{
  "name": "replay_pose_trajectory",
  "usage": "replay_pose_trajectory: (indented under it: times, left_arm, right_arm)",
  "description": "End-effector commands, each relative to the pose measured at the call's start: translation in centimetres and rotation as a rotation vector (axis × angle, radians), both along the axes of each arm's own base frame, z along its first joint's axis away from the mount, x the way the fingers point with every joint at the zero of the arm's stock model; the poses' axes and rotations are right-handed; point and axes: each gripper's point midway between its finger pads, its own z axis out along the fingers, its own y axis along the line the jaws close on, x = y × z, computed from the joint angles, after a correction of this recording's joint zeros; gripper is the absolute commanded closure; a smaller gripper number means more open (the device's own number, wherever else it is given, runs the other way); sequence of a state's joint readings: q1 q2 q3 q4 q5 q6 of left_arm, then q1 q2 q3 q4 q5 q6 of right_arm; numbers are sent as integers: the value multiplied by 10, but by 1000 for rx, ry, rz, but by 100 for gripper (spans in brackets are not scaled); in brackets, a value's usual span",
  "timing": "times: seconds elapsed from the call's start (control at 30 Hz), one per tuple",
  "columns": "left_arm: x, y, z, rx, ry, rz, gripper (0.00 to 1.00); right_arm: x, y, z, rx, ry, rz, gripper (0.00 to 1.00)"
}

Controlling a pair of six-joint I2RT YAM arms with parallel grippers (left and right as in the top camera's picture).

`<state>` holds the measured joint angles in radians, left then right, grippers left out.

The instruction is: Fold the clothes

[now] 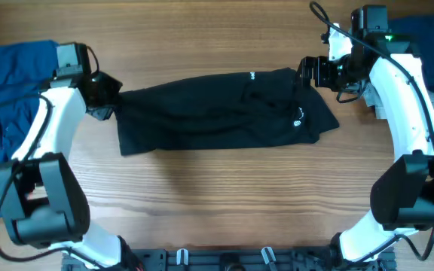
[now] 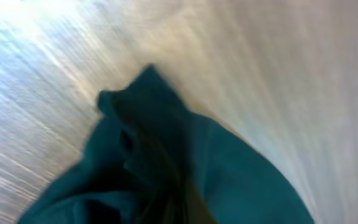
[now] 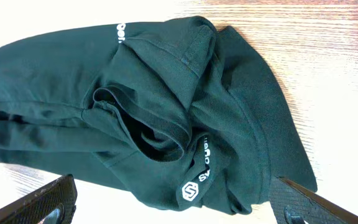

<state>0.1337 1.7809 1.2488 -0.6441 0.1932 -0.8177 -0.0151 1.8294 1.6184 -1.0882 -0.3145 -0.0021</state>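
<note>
The black shirt (image 1: 224, 113) with small white logos lies as a long bunched strip across the middle of the wooden table. My left gripper (image 1: 102, 94) is at its left end. In the blurred left wrist view the cloth (image 2: 185, 168) bunches up toward the jaws and hides the fingers, so it looks shut on the shirt. My right gripper (image 1: 311, 71) is at the shirt's far right corner. In the right wrist view it (image 3: 176, 206) is wide open over the collar and a white logo (image 3: 191, 190), holding nothing.
A bright-blue garment (image 1: 6, 105) lies crumpled along the table's left edge, behind my left arm. A darker blue cloth (image 1: 428, 45) lies at the far right corner. Bare wood table (image 1: 217, 196) stretches in front of the shirt.
</note>
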Motion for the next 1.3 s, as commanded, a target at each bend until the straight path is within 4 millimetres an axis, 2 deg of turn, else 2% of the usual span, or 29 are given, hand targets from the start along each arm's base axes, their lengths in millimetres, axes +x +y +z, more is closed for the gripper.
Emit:
replay_pose_trajectory:
  times: [0.0, 0.2, 0.3, 0.57, 0.67, 0.77, 0.8, 0.83, 0.87, 0.9, 0.93, 0.97, 1.03, 1.13, 1.17, 1.27]
  left_arm:
    - [11, -32, 25, -14, -71, -107, 96]
    - [18, -125, 47, -23, -149, -322, 96]
    - [20, -160, 54, -31, -201, -395, 96]
    - [19, -215, 65, -34, -287, -475, 96]
    - [18, -228, 56, 4, -286, -493, 96]
    - [17, -249, 34, 1, -268, -534, 96]
    - [14, -260, 23, -1, -257, -559, 84]
    - [12, -268, 22, -7, -262, -575, 62]
    - [11, -273, 22, -9, -268, -585, 46]
    - [9, -280, 23, -13, -277, -600, 24]
    - [5, -290, 26, -17, -293, -629, 9]
    - [4, -295, 27, -22, -300, -642, 4]
    - [3, -292, 29, 4, -313, -685, 1]
    - [12, -234, 31, 18, -234, -603, 2]
    - [16, -197, 32, -2, -208, -608, 6]
    - [18, -139, 24, 15, -160, -590, 5]
  right_arm:
    - [0, 6, 2, 19, -4, 15, 0]
    - [-1, 6, 2, 21, 2, 9, 1]
    - [-3, 6, 1, 21, 13, 9, 1]
    - [-5, 6, 1, 25, 20, 9, 1]
    - [-5, 6, 1, 25, 22, 7, 1]
    - [-6, 6, 1, 25, 27, 7, 1]
    - [-6, 6, 1, 25, 29, 7, 0]
    - [-6, 6, 1, 25, 29, 7, 1]
    - [-6, 6, 1, 25, 29, 7, 1]
    - [-6, 6, 1, 25, 28, 7, 0]
    - [-6, 6, 1, 25, 28, 7, 1]
    - [-6, 6, 1, 25, 28, 6, 0]
    - [-7, 6, 1, 26, 31, 2, 1]
    - [-9, 6, 0, 26, 40, 3, 1]
    - [-9, 6, 0, 26, 40, 3, 0]
    - [-8, 6, 0, 26, 36, 2, 1]
